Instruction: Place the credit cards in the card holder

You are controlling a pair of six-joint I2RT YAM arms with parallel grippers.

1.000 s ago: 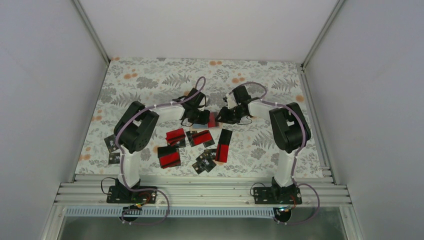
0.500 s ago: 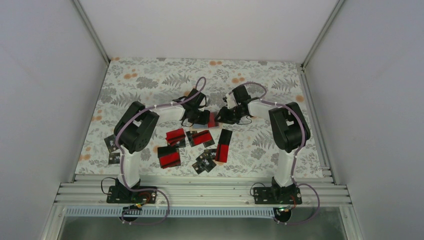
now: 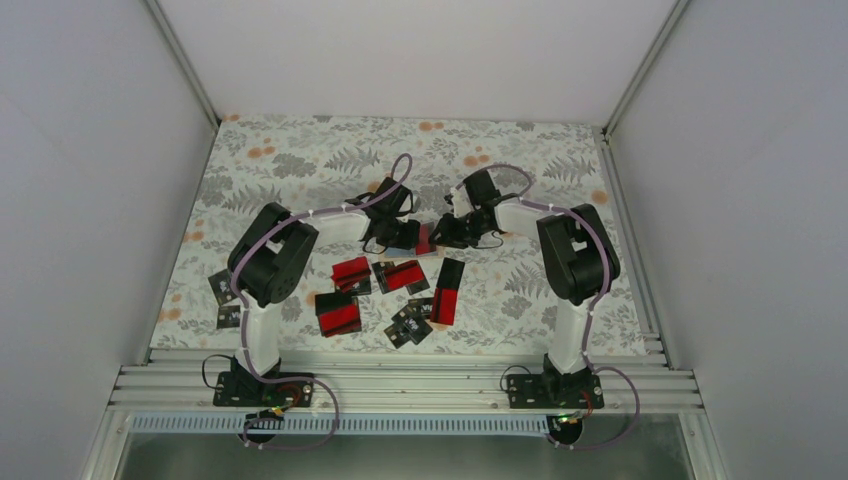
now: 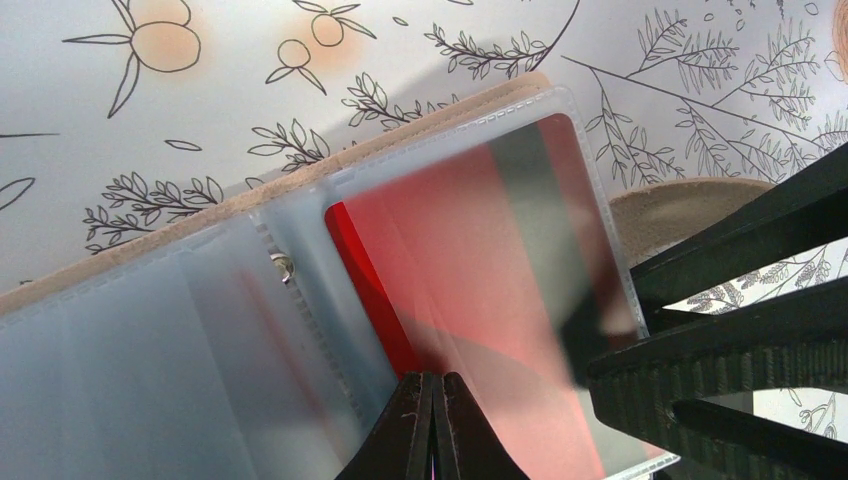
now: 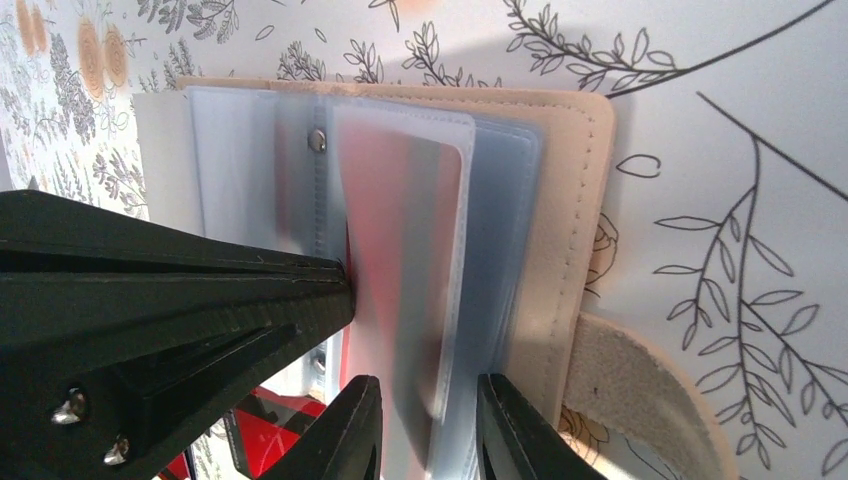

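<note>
The tan card holder (image 4: 300, 165) lies open on the floral table, its pale blue-grey plastic sleeves (image 5: 500, 200) fanned out. A red-and-black credit card (image 4: 480, 240) sits in one sleeve, with its red edge sticking out by the snap. My left gripper (image 4: 433, 385) is shut, its tips pressing at that card's lower edge. My right gripper (image 5: 425, 430) grips the sleeve pages from the other side; its black fingers (image 4: 720, 370) show in the left wrist view. In the top view both grippers (image 3: 415, 238) (image 3: 442, 236) meet over the holder, which is mostly hidden.
Several loose red-and-black cards lie in front of the grippers: a pair (image 3: 351, 272), another (image 3: 400, 275), a long one (image 3: 448, 290), a stack (image 3: 337, 312) and black ones (image 3: 411, 325). Two black cards (image 3: 222, 290) lie at the left edge. White walls enclose the table.
</note>
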